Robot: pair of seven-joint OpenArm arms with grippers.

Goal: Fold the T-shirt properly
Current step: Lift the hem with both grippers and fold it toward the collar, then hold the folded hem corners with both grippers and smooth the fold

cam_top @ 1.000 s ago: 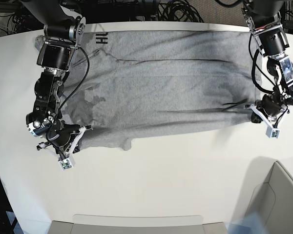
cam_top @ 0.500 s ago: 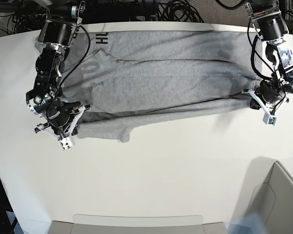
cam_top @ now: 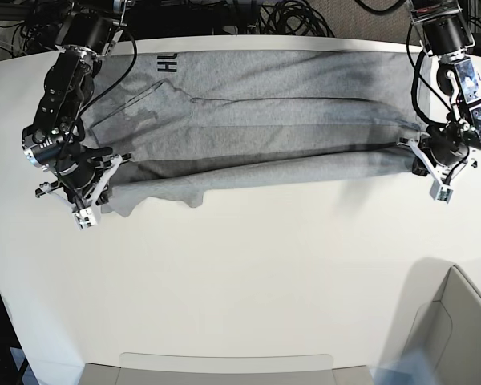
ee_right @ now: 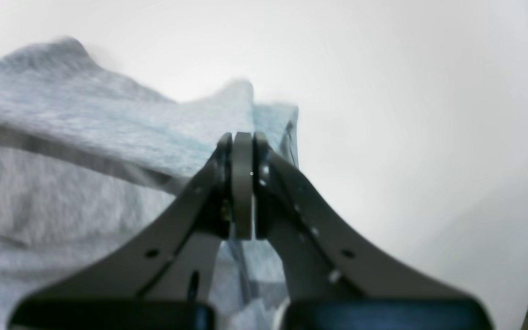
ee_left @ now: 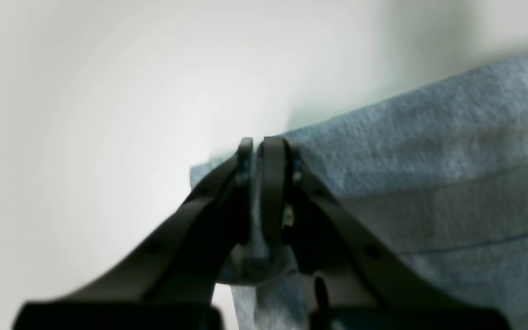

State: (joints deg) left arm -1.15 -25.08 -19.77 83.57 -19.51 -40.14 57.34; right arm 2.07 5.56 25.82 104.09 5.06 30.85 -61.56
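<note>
The light grey T-shirt point(cam_top: 289, 104) lies stretched sideways along the far part of the white table point(cam_top: 248, 265). Black lettering point(cam_top: 170, 64) shows at its far left edge. Its near edge is lifted off the table between the two arms. On the base view's right, my left gripper point(cam_top: 421, 156) is shut on a corner of that edge. The left wrist view shows cloth point(ee_left: 429, 160) pinched in the left gripper point(ee_left: 264, 146). My right gripper point(cam_top: 104, 183), on the left, is shut on the other end. The right wrist view shows the fabric point(ee_right: 85, 137) bunched at the right gripper point(ee_right: 242, 142).
A white box point(cam_top: 457, 321) stands at the near right corner. A flat white tray point(cam_top: 224, 365) sits at the front edge. Dark cables point(cam_top: 289, 16) hang behind the table's far edge.
Both grippers have carried the shirt's near edge up and toward the far side. The visible cloth has narrowed, and the hanging bit near the left has moved back with it.
</note>
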